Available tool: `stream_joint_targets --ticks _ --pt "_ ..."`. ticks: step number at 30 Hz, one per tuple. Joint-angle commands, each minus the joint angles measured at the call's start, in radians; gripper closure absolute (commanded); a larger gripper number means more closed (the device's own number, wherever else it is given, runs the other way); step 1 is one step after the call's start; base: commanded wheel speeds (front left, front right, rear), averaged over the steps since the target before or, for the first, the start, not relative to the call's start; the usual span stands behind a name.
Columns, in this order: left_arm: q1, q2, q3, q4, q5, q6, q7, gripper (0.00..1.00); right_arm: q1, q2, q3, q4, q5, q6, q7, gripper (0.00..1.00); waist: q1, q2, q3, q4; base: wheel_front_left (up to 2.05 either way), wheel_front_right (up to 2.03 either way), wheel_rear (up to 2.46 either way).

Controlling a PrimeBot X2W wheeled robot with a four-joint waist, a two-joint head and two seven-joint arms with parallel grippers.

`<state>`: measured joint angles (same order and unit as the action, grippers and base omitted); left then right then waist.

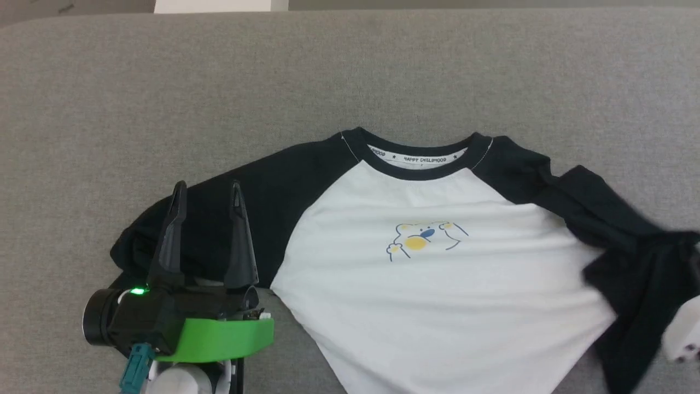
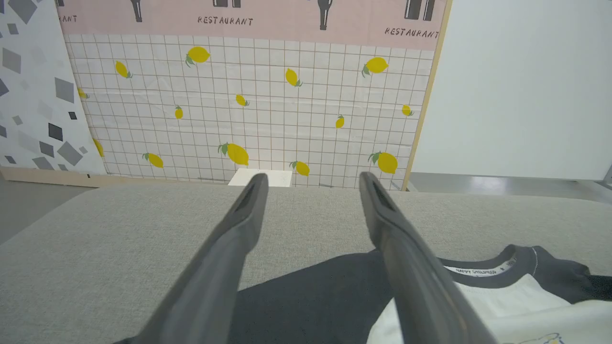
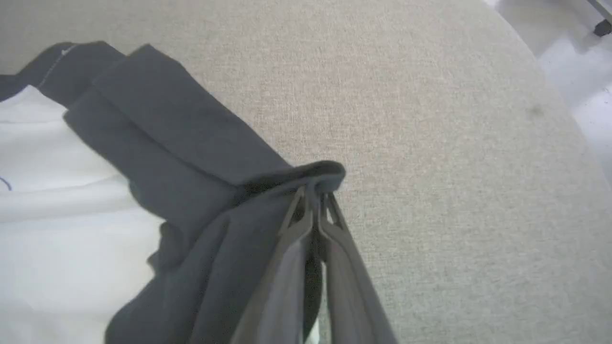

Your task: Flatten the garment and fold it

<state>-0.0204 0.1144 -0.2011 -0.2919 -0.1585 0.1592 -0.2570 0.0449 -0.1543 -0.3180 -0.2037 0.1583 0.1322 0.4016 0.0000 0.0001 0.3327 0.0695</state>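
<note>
— On the grey cloth-covered counter [image 1: 350, 65] the garment [image 1: 437, 306] lies chest up, with its neckband [image 1: 418, 161] toward the far edge and its bear print [image 1: 424, 241] showing. Why is the right sleeve [image 1: 618, 230] bunched like that?

— Because the right jaws are clenched on a fold of it. In the right wrist view the black cloth wraps over their tips. The sleeve is doubled back across the side of the white body, so I judge the grip is there to draw it outward and lay it flat.

— And the left jaws?

— Released, spread wide, grasping nothing. They hang over the left sleeve [image 1: 284, 191] with their tips pointing at the far edge, placed, I'd guess, to take that sleeve next. Its end looks tucked under itself at the lower left.

— What room is there to move?

— Plenty beyond the neckband. Bare counter runs up to the far edge, and a lemon-tiled wall [image 2: 267, 110] stands behind it. On the right, bare cloth runs out to a rounded edge with pale floor [image 3: 590, 67] past it. A sleeve pulled straight out may come near that edge, though I can't tell how near. The hem runs off the bottom of the head view, so the near edge is hidden.
</note>
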Motion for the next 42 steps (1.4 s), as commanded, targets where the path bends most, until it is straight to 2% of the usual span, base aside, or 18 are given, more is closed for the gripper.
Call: stream_joint_targets --ticks 1,2,5,7,11,15,17,18,19,24,30,37,42 --pt "0.005 -0.008 0.002 0.002 -0.002 0.002 -0.005 0.00 -0.037 -0.041 -0.008 -0.044 0.002 -0.002 0.030 1.00 0.0000 -0.0001 -0.019 0.009 0.00 0.00 0.00" --pt "0.006 -0.009 0.002 0.002 -0.004 0.002 -0.005 0.00 -0.044 -0.060 -0.012 -0.063 0.005 -0.002 0.048 1.00 0.0000 -0.0001 -0.022 0.011 0.00 0.00 0.00" --pt "0.011 -0.014 0.000 0.002 -0.008 -0.001 -0.005 0.00 -0.090 -0.171 -0.027 -0.136 0.027 -0.002 0.141 1.00 0.0000 -0.0001 -0.027 0.020 0.00 0.00 0.00" --pt "0.013 -0.016 -0.001 0.002 -0.010 -0.002 -0.005 0.00 -0.120 -0.223 -0.036 -0.140 0.054 -0.002 0.188 1.00 0.0000 -0.0001 -0.024 0.027 0.00 0.00 0.00" --pt "0.012 -0.022 -0.006 0.005 -0.012 -0.007 -0.005 0.00 -0.159 -0.303 -0.059 -0.072 0.110 -0.002 0.284 1.00 0.0000 -0.0001 -0.011 0.048 0.00 0.00 0.00" --pt "0.003 -0.026 -0.015 0.014 -0.013 -0.015 -0.005 0.00 -0.162 -0.378 -0.058 0.048 0.060 -0.002 0.258 1.00 0.0000 -0.0001 0.010 0.071 0.00 0.00 0.00" --pt "-0.003 -0.028 -0.018 0.018 -0.012 -0.017 -0.005 0.00 -0.163 -0.407 -0.036 0.104 0.007 -0.002 0.192 0.60 0.0000 -0.0001 0.018 0.081 0.00 0.00 0.00" --pt "-0.006 -0.028 -0.019 0.020 -0.011 -0.019 -0.005 0.00 -0.165 -0.413 -0.027 0.130 -0.012 -0.002 0.163 0.20 0.0000 -0.0001 0.020 0.085 0.00 0.00 0.00" --pt "-0.010 -0.029 -0.021 0.023 -0.011 -0.020 -0.005 0.00 -0.169 -0.413 -0.016 0.160 -0.028 -0.002 0.133 0.00 0.0000 -0.0001 0.021 0.089 0.00 0.00 0.00" --pt "-0.014 -0.029 -0.019 0.036 -0.007 -0.019 -0.005 0.00 -0.209 -0.382 0.039 0.204 -0.014 -0.002 0.064 0.00 0.0000 -0.0001 0.008 0.088 0.00 0.00 0.00" --pt "0.005 -0.022 -0.011 0.039 -0.009 -0.017 -0.005 0.00 -0.219 -0.351 0.121 0.051 0.081 -0.002 0.093 0.00 0.0000 -0.0001 -0.041 0.059 0.00 0.00 0.00" --pt "0.019 -0.018 -0.012 0.037 -0.016 -0.019 -0.005 0.00 -0.020 -0.294 0.197 -0.149 0.176 -0.002 0.224 0.00 0.0000 -0.0001 -0.071 0.044 0.00 0.00 0.00" --pt "0.029 -0.015 -0.012 0.029 -0.020 -0.018 -0.005 0.00 0.151 -0.212 0.223 -0.189 0.190 -0.002 0.241 0.00 0.0000 -0.0001 -0.074 0.042 0.00 0.00 0.00"
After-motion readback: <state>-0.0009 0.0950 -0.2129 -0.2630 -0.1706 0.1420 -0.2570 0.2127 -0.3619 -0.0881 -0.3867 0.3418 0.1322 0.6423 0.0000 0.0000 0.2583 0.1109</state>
